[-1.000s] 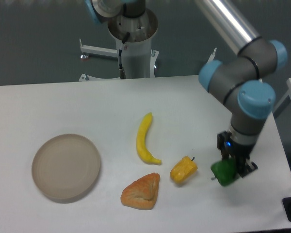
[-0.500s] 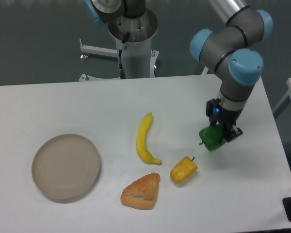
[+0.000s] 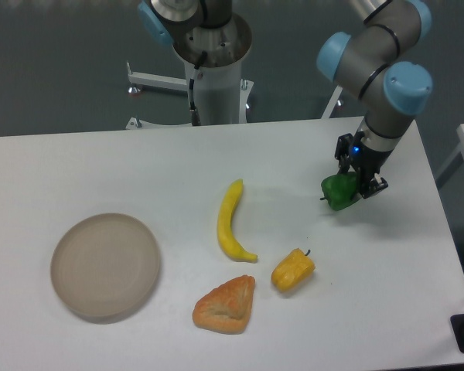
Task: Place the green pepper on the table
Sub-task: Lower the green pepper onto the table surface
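A white worktop (image 3: 100, 166) stands before a dark grey backdrop. It carries one round beige plate (image 3: 105, 266), one banana (image 3: 231, 221), one yellow pepper (image 3: 292, 270) and one croissant (image 3: 226, 304). One arm reaches in from the upper right. Its claw (image 3: 356, 185) is closed on the one green pepper (image 3: 339, 192), held at the worktop's right side, well apart from the yellow pepper. Contact between pepper and worktop cannot be determined.

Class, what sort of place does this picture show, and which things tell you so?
Probably a robotics lab: an arm's gripper holds a green pepper over a plain white table with toy-like food, beside a plate.
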`<state>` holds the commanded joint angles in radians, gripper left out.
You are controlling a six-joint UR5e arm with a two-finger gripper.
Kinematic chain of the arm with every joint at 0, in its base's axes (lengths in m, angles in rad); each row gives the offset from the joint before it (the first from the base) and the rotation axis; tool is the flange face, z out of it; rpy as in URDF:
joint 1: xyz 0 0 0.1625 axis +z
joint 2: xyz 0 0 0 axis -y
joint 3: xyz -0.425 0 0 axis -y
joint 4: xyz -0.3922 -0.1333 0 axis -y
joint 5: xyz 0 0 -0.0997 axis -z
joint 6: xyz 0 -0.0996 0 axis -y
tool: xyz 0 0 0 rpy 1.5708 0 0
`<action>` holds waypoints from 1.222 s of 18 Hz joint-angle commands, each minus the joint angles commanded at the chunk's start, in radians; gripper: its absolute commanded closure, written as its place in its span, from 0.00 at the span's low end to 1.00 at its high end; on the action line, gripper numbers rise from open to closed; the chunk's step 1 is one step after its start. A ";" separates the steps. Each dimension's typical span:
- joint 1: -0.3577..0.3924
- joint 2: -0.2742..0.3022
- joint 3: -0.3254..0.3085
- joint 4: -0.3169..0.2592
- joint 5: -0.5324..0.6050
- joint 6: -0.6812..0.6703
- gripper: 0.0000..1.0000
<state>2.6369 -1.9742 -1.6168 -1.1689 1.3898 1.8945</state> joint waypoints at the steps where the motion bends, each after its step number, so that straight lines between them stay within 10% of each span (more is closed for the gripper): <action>1: -0.002 0.000 -0.002 0.000 -0.002 -0.008 0.67; 19: 0.015 -0.021 -0.028 -0.002 -0.078 -0.014 0.64; 22: 0.017 -0.021 -0.022 -0.003 -0.086 -0.017 0.26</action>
<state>2.6538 -1.9957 -1.6383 -1.1720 1.3039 1.8776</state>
